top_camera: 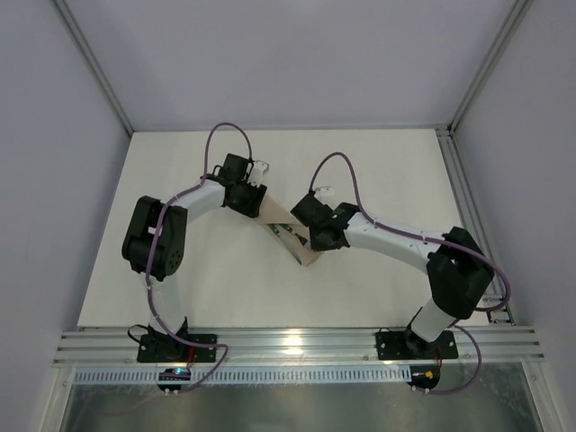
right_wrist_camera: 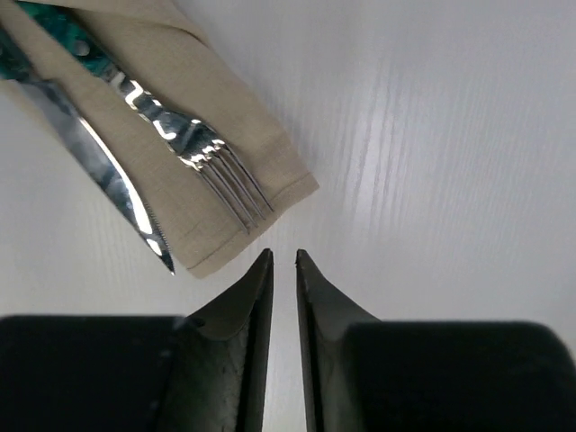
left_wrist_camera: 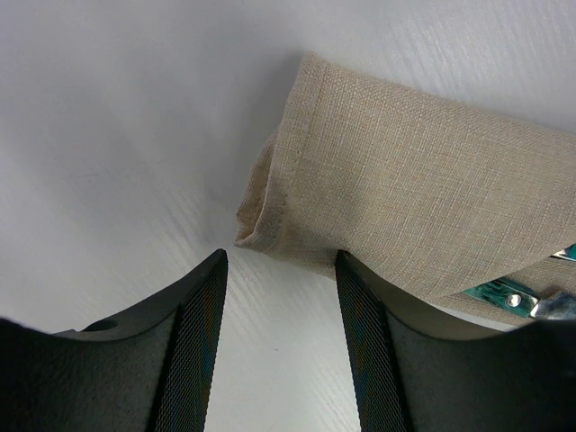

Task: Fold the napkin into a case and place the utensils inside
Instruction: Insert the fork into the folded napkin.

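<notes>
A white table top (top_camera: 225,288) carries the two black-and-white robot arms, the left arm (top_camera: 157,238) and the right arm (top_camera: 405,243), which meet over the work at its middle. Between them lies the narrow beige-tan woven cloth case (left_wrist_camera: 405,180), folded oblong and flat on the table. The two utensils are tucked into it, their dark green handles under a fold. The silver-bladed knife (right_wrist_camera: 108,180) runs along one edge of the cloth, its tip past the hem. The silver-tined fork (right_wrist_camera: 193,144) rests on the fabric just beside it.

The left gripper (left_wrist_camera: 281,261) hangs with its fingers well apart and nothing between them, one finger right at the hem of the case's far corner. The right gripper (right_wrist_camera: 283,254) sits just short of the fork tines, its fingers barely parted and gripping nothing.

The task is still under way. The next move probably calls for the right gripper to close again while the left stays put, unless the knife needs a nudge deeper.
</notes>
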Available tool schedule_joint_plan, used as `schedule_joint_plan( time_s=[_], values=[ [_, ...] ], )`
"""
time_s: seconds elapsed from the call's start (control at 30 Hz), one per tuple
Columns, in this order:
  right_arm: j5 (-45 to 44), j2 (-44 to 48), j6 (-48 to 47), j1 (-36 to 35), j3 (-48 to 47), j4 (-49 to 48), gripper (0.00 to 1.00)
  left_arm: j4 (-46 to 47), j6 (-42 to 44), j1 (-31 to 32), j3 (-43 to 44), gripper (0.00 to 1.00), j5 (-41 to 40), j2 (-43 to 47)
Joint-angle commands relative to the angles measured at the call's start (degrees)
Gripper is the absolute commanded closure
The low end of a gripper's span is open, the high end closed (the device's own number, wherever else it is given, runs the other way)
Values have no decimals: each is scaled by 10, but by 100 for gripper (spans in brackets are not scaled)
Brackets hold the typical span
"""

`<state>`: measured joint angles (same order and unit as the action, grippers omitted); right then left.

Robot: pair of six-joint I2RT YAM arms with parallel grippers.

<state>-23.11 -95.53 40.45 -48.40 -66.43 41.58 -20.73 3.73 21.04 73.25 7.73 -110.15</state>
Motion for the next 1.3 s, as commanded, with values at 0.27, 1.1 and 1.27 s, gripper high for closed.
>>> schedule_joint_plan(
  time_s=[0.27, 1.1, 1.27],
  values=[
    [123, -23, -306, -2, -47, -200, 61, 17, 8, 3, 0, 46, 7, 23],
    [163, -130, -337, 37, -48, -251, 65, 9, 16, 3, -2, 46, 8, 28],
    [153, -135, -337, 38, -56, -255, 77, 8, 16, 3, -2, 46, 7, 28]
  ],
)
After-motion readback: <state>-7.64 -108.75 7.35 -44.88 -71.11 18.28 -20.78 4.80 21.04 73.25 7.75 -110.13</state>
